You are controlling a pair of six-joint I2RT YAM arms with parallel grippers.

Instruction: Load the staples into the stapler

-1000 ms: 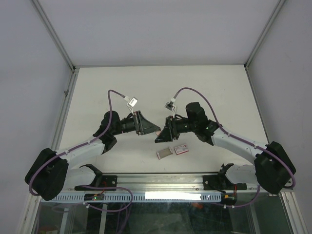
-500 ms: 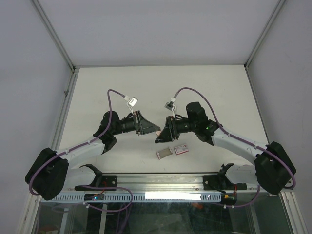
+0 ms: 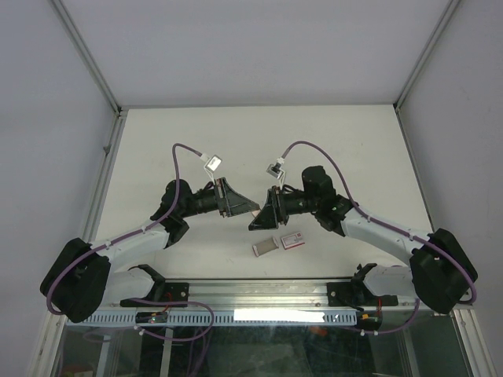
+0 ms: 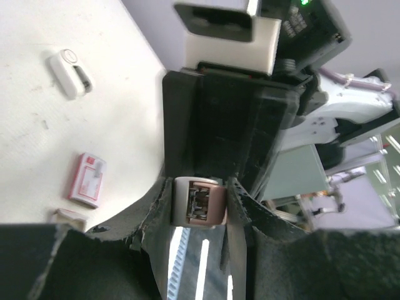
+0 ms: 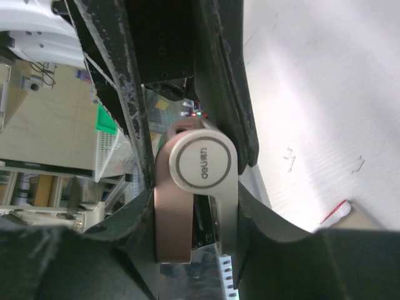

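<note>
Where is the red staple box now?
In the top view, the red staple box lies on the table, near centre, right of a grey tray.

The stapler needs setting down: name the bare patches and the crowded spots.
Bare: the far half of the table, from both hands to the back wall. Crowded: the centre, where left hand and right hand meet at the stapler, staple box and tray nearer.

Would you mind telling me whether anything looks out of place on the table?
The red staple box lies with its grey tray pulled out beside it; nothing else stands out.
</note>
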